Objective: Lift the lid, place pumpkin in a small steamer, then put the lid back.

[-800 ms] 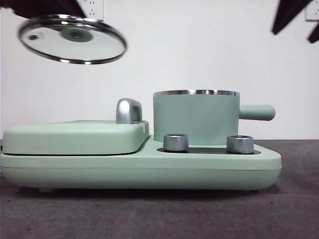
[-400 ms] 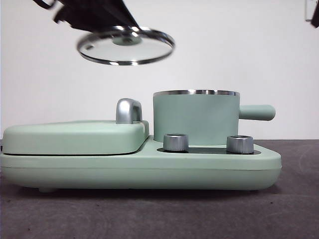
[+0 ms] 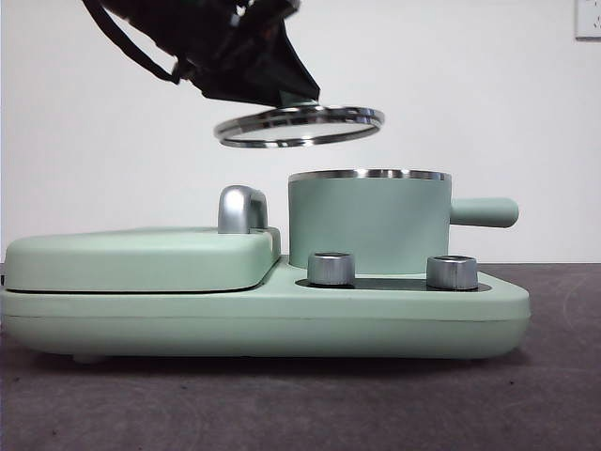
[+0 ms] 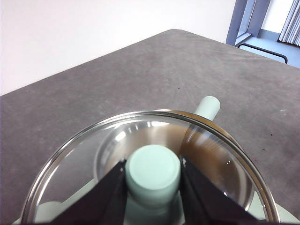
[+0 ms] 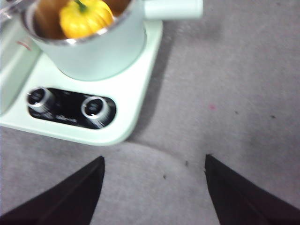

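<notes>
Nearest in the front view, two steel dials [image 3: 331, 269] on the mint-green cooker base [image 3: 263, 319], flat hinged cover [image 3: 141, 258] with chrome handle [image 3: 242, 209] to one side; behind the dials the small steamer [image 3: 368, 221], uncovered, side handle pointing away from the cover. Above it, clear of the rim and offset toward the cover side, the lid [image 3: 299, 125], nearly level, its knob clamped between the jaws of the left gripper [image 4: 153, 171]. Pumpkin [image 5: 86, 17] inside the steamer, seen only in the somewhat blurred right wrist view; right gripper [image 5: 154, 180] jaws spread wide, holding nothing, over bare table [image 5: 234, 93] beside the base.
</notes>
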You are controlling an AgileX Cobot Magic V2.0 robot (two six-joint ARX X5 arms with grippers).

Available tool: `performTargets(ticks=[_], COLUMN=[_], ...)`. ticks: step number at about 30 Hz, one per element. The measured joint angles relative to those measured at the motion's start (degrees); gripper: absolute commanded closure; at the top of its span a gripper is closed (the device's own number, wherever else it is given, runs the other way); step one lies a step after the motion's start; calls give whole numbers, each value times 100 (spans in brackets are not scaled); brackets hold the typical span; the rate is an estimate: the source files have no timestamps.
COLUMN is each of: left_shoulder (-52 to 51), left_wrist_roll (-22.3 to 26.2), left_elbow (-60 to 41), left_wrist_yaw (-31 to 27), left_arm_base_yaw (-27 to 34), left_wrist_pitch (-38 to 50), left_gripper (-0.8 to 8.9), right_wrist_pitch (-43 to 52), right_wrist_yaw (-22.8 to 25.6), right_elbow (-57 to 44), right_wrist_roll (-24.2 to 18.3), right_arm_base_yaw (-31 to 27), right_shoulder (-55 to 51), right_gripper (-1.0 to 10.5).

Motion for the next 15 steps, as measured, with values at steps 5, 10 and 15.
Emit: performTargets(ticks=[5,10,15], left_shoulder=[396,905,1412], left_wrist_roll=[181,269,295], left_elbow=[157,831,1379], left_wrist_yaw=[2,17,79], left_arm_base_yaw=[-68,-98,-247], left_wrist_pitch=[160,151,151], left_gripper=[804,804,804], right_wrist_pitch=[-192,-197,-195], right_wrist_yaw=[44,258,348], right_elbow=[0,2,2], right_wrist_roll=[7,7,7], right_arm_base_yaw=[0,0,0], right_shoulder=[0,0,0], right_gripper=[617,617,617])
